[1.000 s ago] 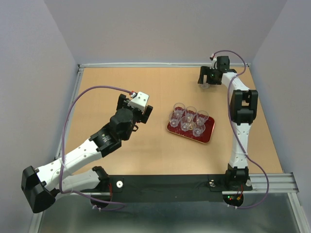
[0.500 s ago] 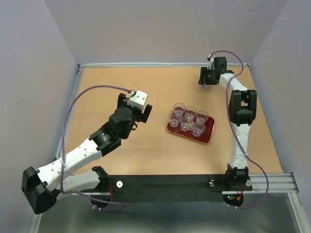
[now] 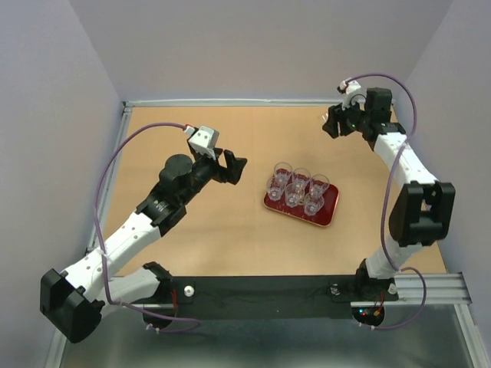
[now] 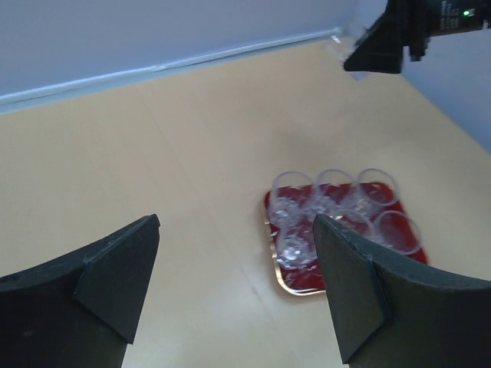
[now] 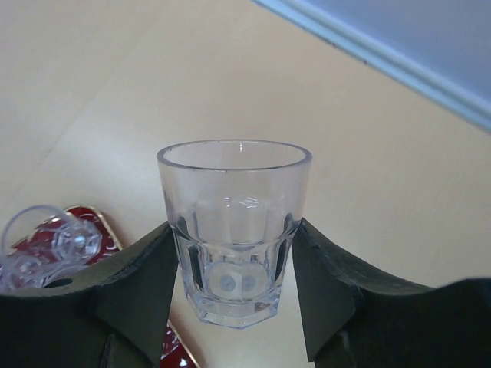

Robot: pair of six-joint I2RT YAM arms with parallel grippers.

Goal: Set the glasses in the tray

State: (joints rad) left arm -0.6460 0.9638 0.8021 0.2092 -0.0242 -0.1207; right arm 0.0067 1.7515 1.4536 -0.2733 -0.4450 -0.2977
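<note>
My right gripper (image 3: 332,125) is at the back right of the table and shut on one clear glass (image 5: 234,230), held upright above the table. The glass fills the gap between the fingers (image 5: 138,284). The dark red tray (image 3: 327,218) lies right of centre with several clear glasses (image 3: 296,188) standing in it. A corner of the tray (image 5: 95,223) and some of these glasses (image 5: 42,245) show at the lower left of the right wrist view. My left gripper (image 3: 234,165) is open and empty, raised left of the tray (image 4: 305,282), looking down at it.
A raised white edge (image 3: 230,102) runs along the back of the table and grey walls close in three sides. In the left wrist view the right gripper (image 4: 381,47) shows at the top right. Bare tabletop (image 3: 230,230) lies between my left arm and the tray.
My right gripper has risen off the table with the glass and its elbow has swung out to the right. My left gripper has lifted and moved to the right, still open.
</note>
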